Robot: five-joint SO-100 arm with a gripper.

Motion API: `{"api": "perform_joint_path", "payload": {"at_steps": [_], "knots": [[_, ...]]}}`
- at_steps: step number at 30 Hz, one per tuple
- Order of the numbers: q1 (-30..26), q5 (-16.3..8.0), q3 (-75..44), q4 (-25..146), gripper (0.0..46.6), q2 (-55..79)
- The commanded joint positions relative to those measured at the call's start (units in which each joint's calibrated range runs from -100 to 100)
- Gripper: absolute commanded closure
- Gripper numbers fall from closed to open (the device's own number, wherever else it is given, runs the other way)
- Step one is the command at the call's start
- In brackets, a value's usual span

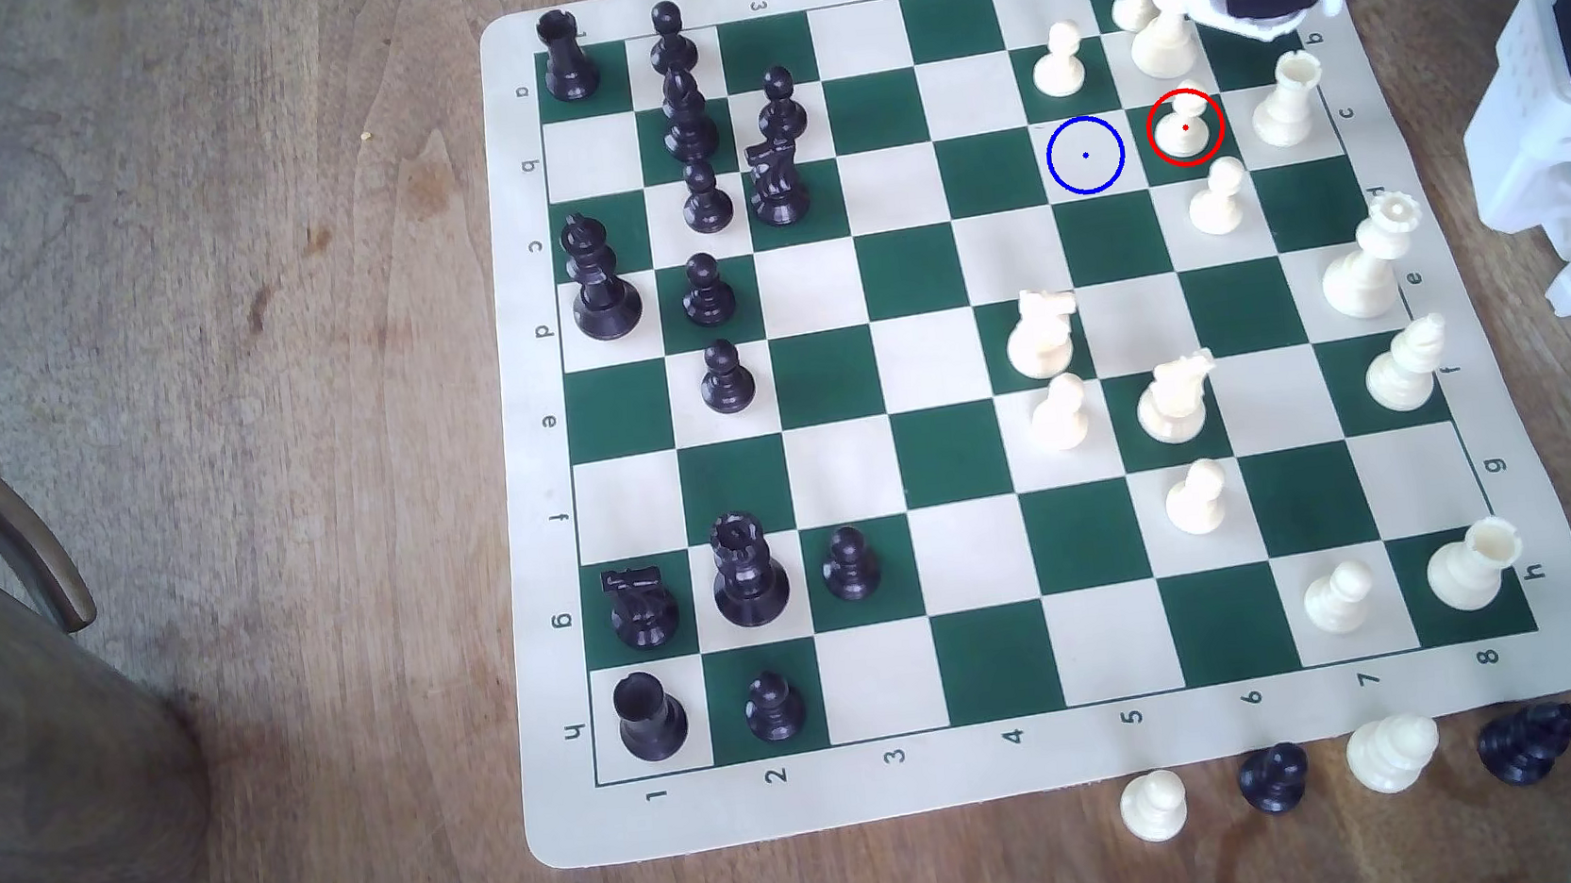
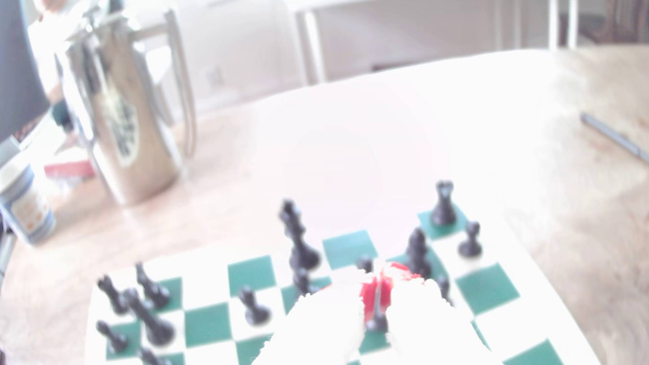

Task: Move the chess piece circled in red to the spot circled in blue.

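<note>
On the chessboard (image 1: 866,395), the blue-ringed cream square (image 1: 1085,156) sits bare. Just at its 3 o'clock, touching nothing, stands the red-ringed white pawn (image 1: 1184,127) on green. The gripper (image 2: 377,291) hangs above at 12 o'clock, red-tipped jaws nearly together, holding nothing.

Exterior view overhead, far; wrist view low, close — both share chessboard (image 1: 988,778).

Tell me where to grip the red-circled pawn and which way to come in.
Grip the pawn at its narrow neck under the ball head, coming down from above. It stands upright, with a rook and other pawns on nearby squares, so a low sideways sweep would probably hit them.
</note>
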Motion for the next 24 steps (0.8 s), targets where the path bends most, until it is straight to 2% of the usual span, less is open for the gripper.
{"api": "perform_joint_path", "payload": {"at_steps": [1, 2, 3, 5, 6, 13, 19, 21, 24], "knots": [[3.4, -1.2, -25.9, 20.5, 45.8, 13.4], [3.7, -1.2, -28.7, 24.0, 44.4, 15.1], [3.8, -1.2, -32.8, 30.4, 39.5, 17.9], [3.4, -1.5, -35.4, 35.3, 33.1, 19.3], [3.2, -1.5, -36.5, 37.8, 31.2, 19.7], [6.1, -0.5, -43.2, 53.3, 33.1, 27.6], [6.3, -0.9, -39.3, 54.3, 35.7, 30.0], [6.6, -0.3, -37.1, 54.0, 37.1, 30.8], [6.9, -0.1, -35.7, 53.1, 36.5, 31.6]]}}
